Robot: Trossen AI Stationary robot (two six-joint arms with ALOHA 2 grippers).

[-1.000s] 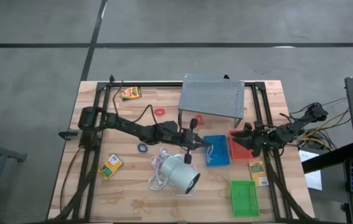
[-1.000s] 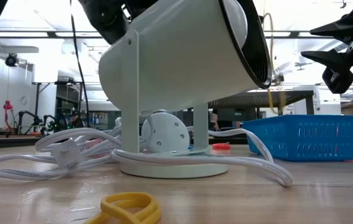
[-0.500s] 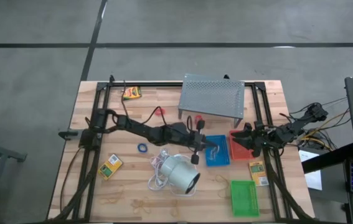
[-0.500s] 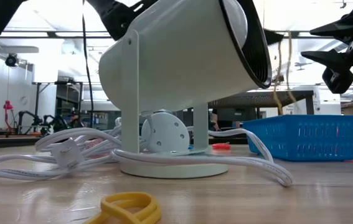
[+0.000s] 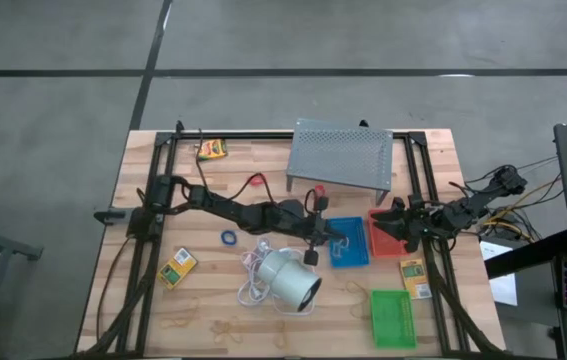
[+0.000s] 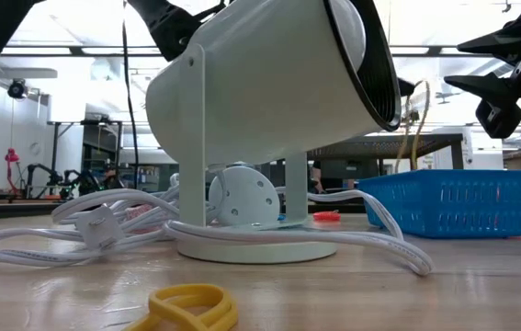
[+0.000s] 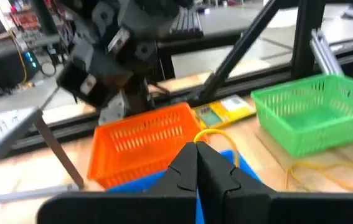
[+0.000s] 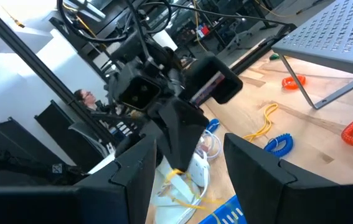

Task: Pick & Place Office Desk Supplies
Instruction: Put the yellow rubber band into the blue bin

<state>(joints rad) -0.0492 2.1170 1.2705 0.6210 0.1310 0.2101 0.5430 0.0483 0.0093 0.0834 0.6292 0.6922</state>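
While left tool point(image 7: 196, 163) stays... no: As left tool pinches tan rubber band point(image 7: 208, 133) over blue tray point(image 5: 347, 241), drop looks near. Right tool point(image 8: 185, 158) spread apart, empty, waiting above red tray point(image 5: 387, 231). Left: yellow boxes point(image 5: 178, 267), blue loop point(image 5: 229, 238), bands on tabletop point(image 5: 153, 310), green tray point(image 5: 393, 318) empty. Left arm stretched low across middle.

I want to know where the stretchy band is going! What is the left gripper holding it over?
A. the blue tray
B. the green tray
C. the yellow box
A: the left gripper, shut on a tan rubber band, hangs over the blue tray.
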